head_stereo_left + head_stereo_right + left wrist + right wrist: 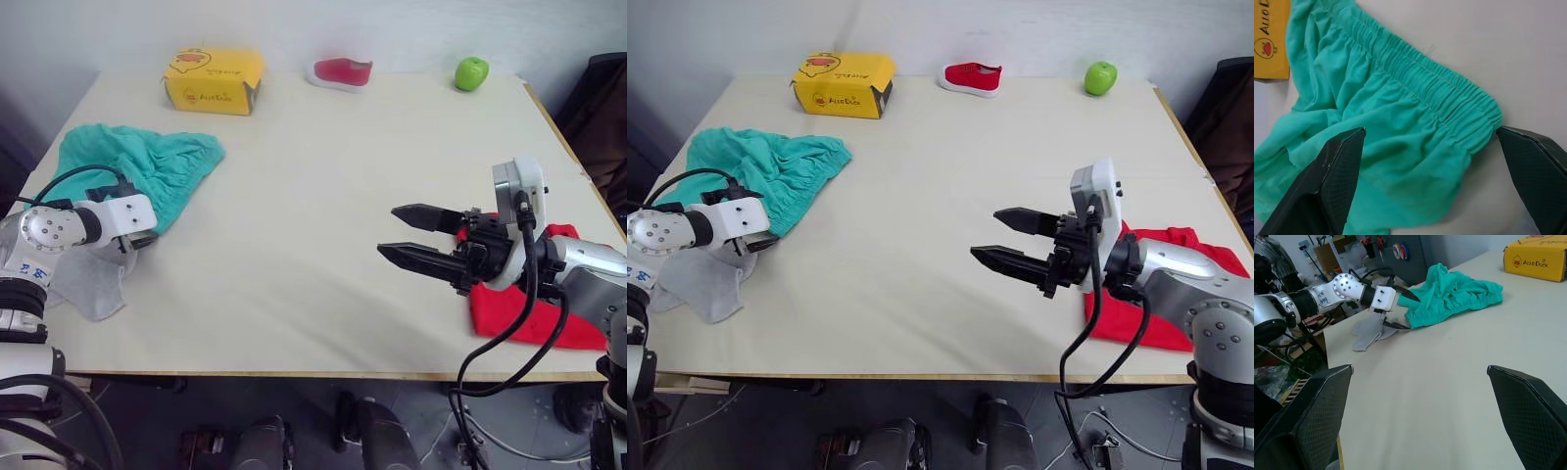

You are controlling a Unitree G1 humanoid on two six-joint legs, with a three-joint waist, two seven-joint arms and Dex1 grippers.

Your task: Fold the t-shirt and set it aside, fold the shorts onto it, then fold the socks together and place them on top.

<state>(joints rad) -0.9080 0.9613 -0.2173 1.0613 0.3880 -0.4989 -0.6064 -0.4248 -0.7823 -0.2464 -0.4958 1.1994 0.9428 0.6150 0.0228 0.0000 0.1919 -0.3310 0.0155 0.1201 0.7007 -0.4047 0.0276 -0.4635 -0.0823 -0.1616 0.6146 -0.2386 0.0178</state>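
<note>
shirt: the t-shirt (1161, 294) lies folded into a red pad at the near right of the table (313, 196), under and behind the right gripper's wrist; the set-aside step looks done.
shorts: the shorts (147, 162) lie wrinkled at the far left, just ahead of the left gripper's jaws, gathered waistband (1435, 83) running across between the two fingertips.
socks: the socks (700, 279) lie as a grey heap under the left arm at the near left edge, behind the jaws.
left gripper: the left gripper (1398, 308) is spread wide, nothing in it, tips low at the shorts' near edge.
right gripper: the right gripper (1004, 240) is released too, jaws apart over bare table, the shorts well ahead of them.
handling: the shorts look light, limp and bunchy; they will sag and drag rather than keep shape.
where to hold: the thick elastic waistband near one end is my pick, since a pinch there should gather both layers and not slip.
other things: a yellow box (214, 80), a small shoe (340, 71) and a green apple (471, 72) stand far beyond both jaws.
</note>
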